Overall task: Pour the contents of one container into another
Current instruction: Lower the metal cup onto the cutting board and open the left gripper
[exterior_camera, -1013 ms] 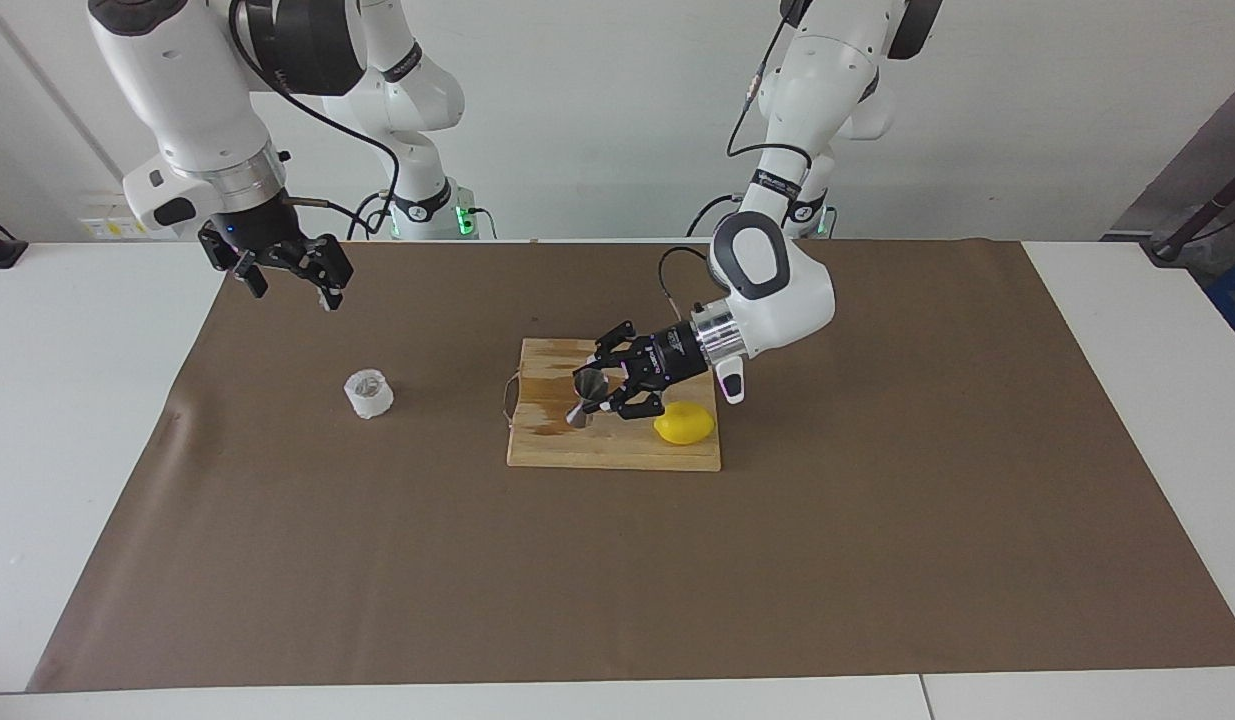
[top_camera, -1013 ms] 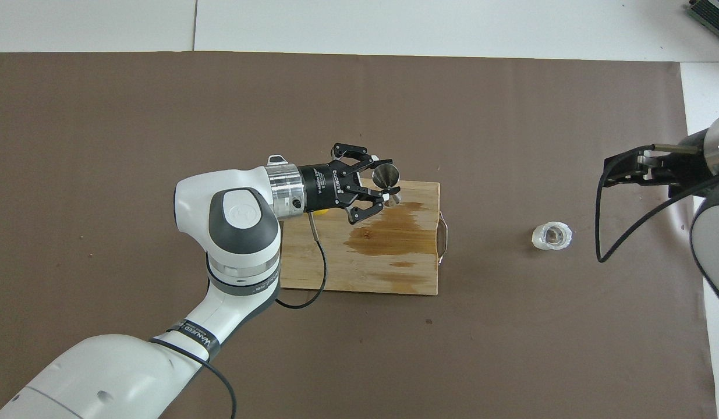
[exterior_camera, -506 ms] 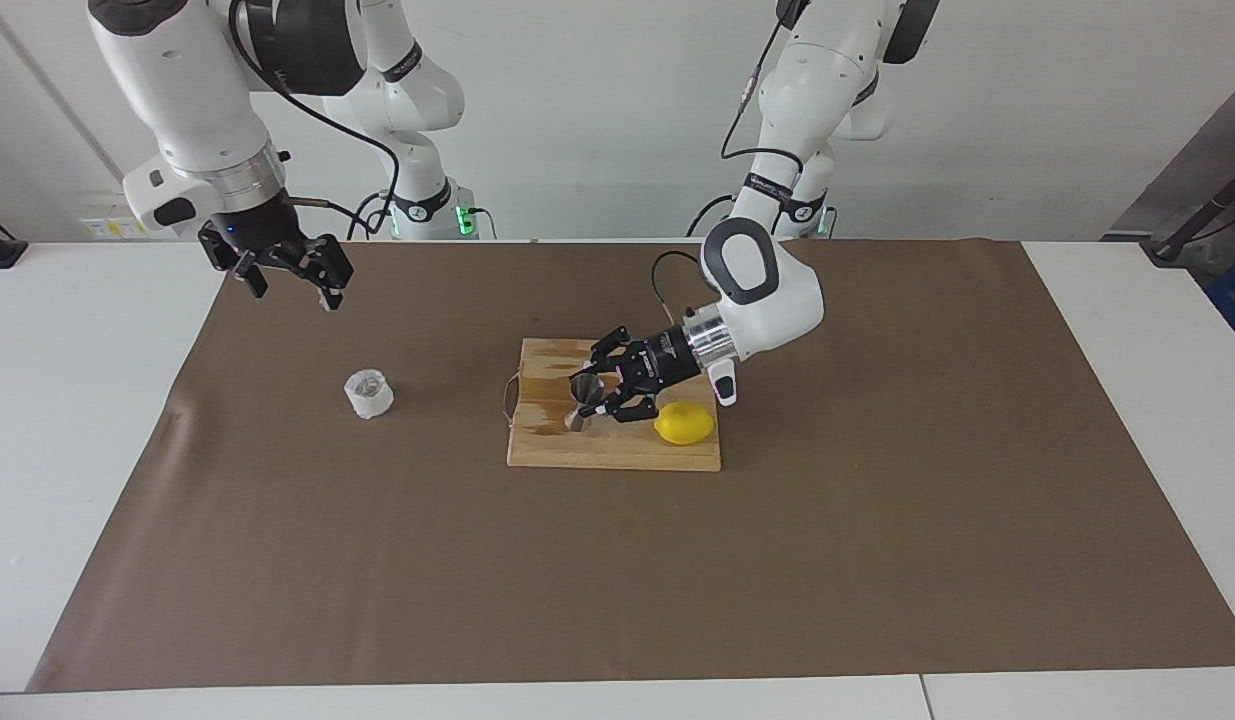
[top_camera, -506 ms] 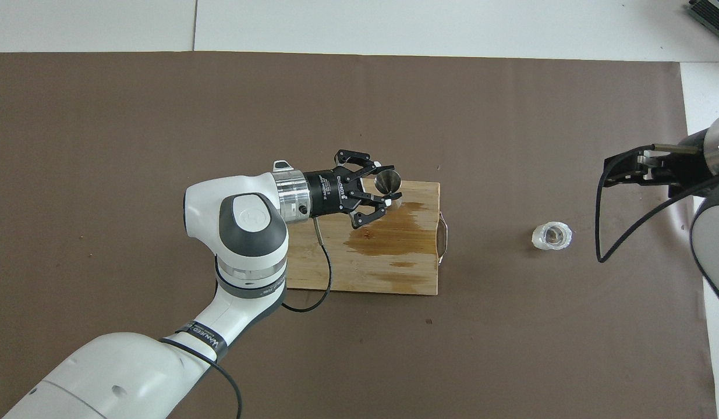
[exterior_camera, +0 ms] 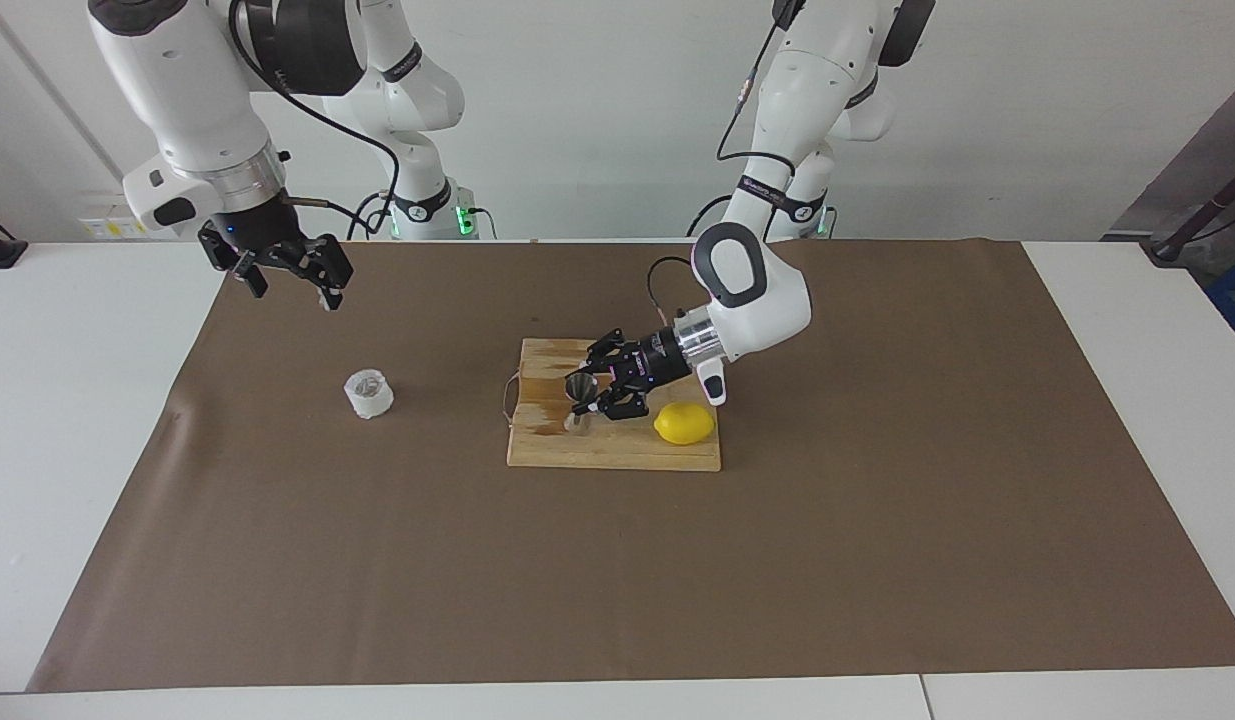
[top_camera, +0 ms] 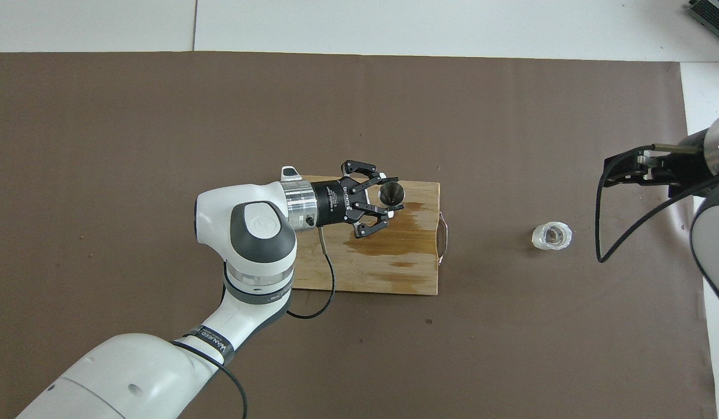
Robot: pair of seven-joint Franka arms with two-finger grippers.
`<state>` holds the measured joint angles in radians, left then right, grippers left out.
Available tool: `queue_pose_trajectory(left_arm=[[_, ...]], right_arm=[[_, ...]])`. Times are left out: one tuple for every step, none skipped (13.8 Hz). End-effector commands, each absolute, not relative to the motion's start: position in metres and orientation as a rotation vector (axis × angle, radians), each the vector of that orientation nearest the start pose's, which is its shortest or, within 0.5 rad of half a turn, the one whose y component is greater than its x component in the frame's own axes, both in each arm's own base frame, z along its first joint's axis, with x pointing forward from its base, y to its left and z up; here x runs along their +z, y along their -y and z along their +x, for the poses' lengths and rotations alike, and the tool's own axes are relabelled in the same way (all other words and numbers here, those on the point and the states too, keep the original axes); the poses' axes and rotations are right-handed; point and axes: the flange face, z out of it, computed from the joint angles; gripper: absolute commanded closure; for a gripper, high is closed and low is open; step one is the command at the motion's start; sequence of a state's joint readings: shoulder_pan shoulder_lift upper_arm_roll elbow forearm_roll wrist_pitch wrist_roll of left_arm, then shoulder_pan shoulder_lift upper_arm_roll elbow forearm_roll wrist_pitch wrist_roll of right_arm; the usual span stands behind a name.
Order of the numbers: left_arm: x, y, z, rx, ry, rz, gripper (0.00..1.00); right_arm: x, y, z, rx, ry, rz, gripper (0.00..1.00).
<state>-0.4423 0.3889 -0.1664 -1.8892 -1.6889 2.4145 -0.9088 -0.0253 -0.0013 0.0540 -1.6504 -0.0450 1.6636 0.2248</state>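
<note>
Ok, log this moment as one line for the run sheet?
left gripper: shut on jigger, over cutting board | right gripper: open, waiting above mat | white cup: untouched on mat | pour: not begun

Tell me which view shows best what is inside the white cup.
The overhead view: it looks straight down into the white cup and shows something dark at its bottom, though not what it is. The facing view shows the white cup slantwise on the brown mat, mostly its crinkled side and rim.

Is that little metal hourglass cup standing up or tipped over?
Upright. The jigger is held above the wooden board, open mouth up, gripped around its upper cup by the left gripper.
</note>
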Motion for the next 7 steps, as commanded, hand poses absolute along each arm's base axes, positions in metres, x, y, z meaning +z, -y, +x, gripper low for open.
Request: queue_pose_trajectory(left_arm=[[0.3193, 0.3708, 0.5258, -0.859, -1.529, 1.406, 1.0], [0.319, 0.3705, 0.5258, -0.85, -1.534, 1.408, 1.0], [0.3183, 0.3706, 0.5252, -0.845, -1.535, 1.414, 1.0], [0.3182, 0.3706, 0.5252, -0.844, -1.534, 1.415, 1.0], [0.3182, 0.3714, 0.5246, -0.839, -1.525, 1.424, 0.99], [0.3182, 0.3736, 0.523, -0.833, -1.514, 1.434, 0.96], [0.3169, 0.3732, 0.5223, -0.829, -1.51, 1.442, 0.87]], right_arm=[[0.598, -0.0087, 0.5554, -0.019, -0.297, -3.163, 0.0], [0.598, -0.0087, 0.5554, -0.019, -0.3, -3.162, 0.0], [0.5987, -0.0087, 0.5555, -0.021, -0.297, -3.162, 0.0], [0.598, -0.0087, 0.5554, -0.019, -0.297, -3.163, 0.0], [0.5987, -0.0087, 0.5555, -0.021, -0.297, -3.162, 0.0], [0.5987, -0.0087, 0.5555, -0.021, -0.297, -3.162, 0.0], [0.5987, -0.0087, 0.5555, -0.021, -0.297, -3.162, 0.0]])
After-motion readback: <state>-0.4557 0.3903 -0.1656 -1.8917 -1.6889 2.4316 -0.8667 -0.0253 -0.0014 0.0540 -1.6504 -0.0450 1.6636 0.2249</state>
